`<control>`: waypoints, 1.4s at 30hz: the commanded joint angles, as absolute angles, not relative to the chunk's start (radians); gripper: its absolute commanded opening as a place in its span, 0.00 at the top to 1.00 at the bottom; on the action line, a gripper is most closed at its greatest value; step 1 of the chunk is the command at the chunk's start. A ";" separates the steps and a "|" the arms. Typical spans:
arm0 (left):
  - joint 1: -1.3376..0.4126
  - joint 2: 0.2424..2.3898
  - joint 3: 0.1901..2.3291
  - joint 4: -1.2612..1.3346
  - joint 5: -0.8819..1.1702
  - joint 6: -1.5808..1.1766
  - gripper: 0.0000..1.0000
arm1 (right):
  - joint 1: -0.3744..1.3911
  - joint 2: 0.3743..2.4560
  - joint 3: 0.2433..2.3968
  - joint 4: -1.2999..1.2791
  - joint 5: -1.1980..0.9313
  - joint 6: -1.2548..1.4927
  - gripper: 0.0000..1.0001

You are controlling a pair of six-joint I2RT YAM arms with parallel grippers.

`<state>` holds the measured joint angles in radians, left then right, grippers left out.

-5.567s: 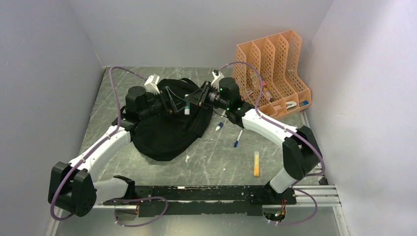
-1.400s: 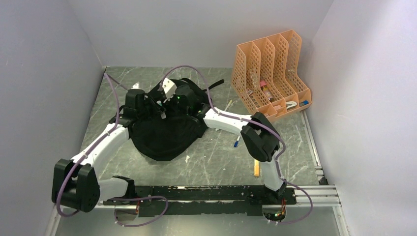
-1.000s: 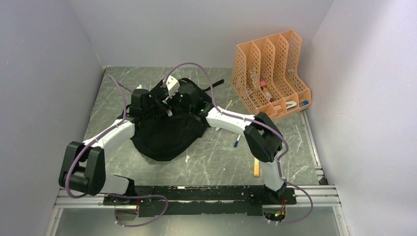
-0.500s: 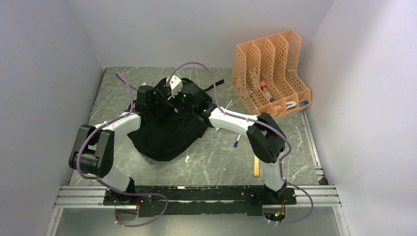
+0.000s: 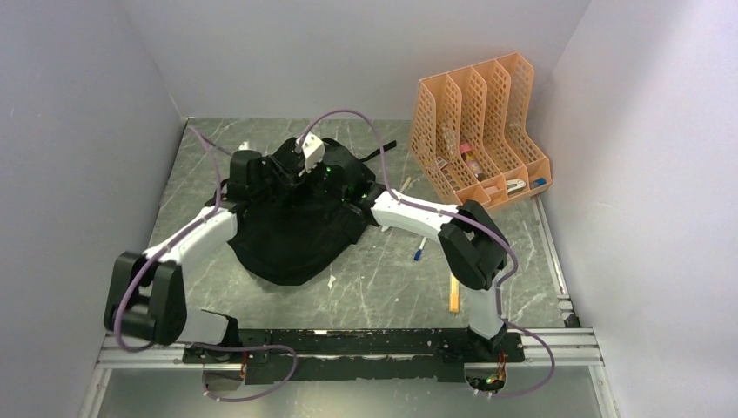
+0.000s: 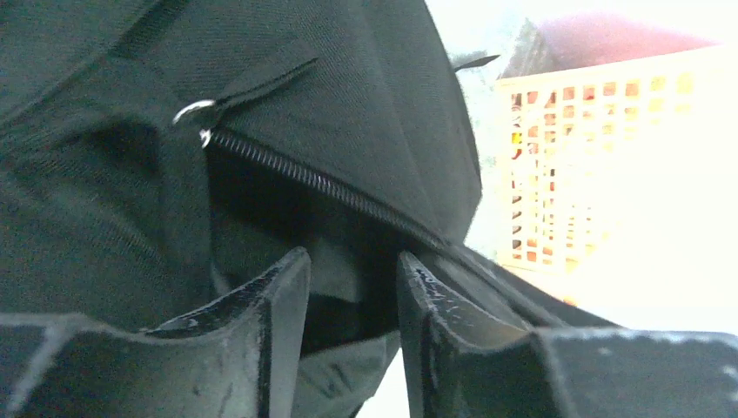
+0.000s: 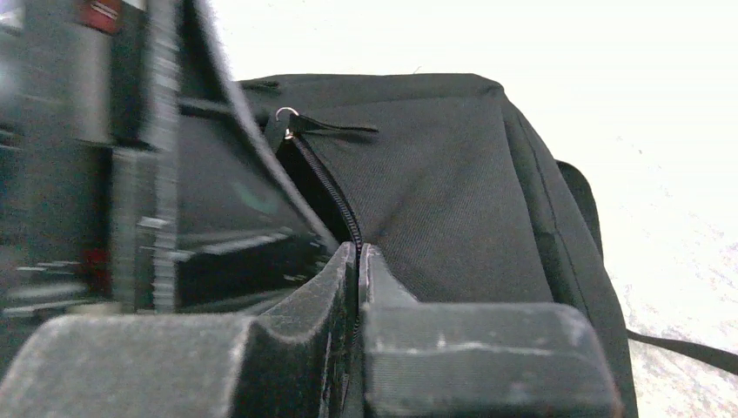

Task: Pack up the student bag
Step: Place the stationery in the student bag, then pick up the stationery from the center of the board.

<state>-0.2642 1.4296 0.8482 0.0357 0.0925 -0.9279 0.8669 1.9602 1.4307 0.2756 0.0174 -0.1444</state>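
Note:
The student bag (image 5: 291,235) lies floppy in the middle of the table, its top end towards the back. Both grippers meet at its top. My left gripper (image 6: 352,292) is open, its fingertips (image 6: 283,292) at the gaping zipper mouth (image 6: 305,178). Dark bag interior and a dim grey shape show between them. A metal zipper pull ring (image 6: 196,111) hangs above. My right gripper (image 7: 358,261) is shut on the bag's zipper edge, and the zipper (image 7: 326,187) runs down into its jaws. In the top view the left gripper (image 5: 280,178) and right gripper (image 5: 315,181) are close together.
An orange mesh file organiser (image 5: 483,139) holding small items stands at the back right. On the table right of the bag lie a blue-tipped pen (image 5: 419,252), a yellow marker (image 5: 453,296) and another pen (image 5: 405,185). A white scrap (image 5: 332,280) lies by the bag's near edge.
My left gripper has partly closed at the bag's mouth and its wrist has drawn slightly left. The right gripper stays shut on the zipper edge.

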 commanded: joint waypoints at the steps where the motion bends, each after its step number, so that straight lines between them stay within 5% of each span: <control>1: -0.257 1.261 0.776 -0.051 0.018 -0.872 0.59 | 0.871 1.892 1.435 0.284 0.004 -0.131 0.90; 5: -0.258 1.119 0.700 -0.125 0.002 -0.843 0.70 | 0.870 1.868 1.431 0.251 -0.032 -0.109 0.81; 12: -0.258 0.887 0.688 -0.330 -0.182 -0.746 0.64 | 0.872 1.717 1.297 0.264 -0.012 -0.034 0.59; 24: -0.258 0.857 0.747 -0.338 -0.232 -0.643 0.60 | 0.866 1.453 1.136 -0.214 0.652 0.516 0.48; 29: -0.258 0.870 0.735 -0.310 -0.213 -0.647 0.60 | 0.831 1.423 1.133 -0.638 0.806 0.864 0.29; 42: -0.258 0.875 0.713 -0.291 -0.186 -0.663 0.60 | 0.551 1.161 0.802 -0.830 0.550 1.051 0.18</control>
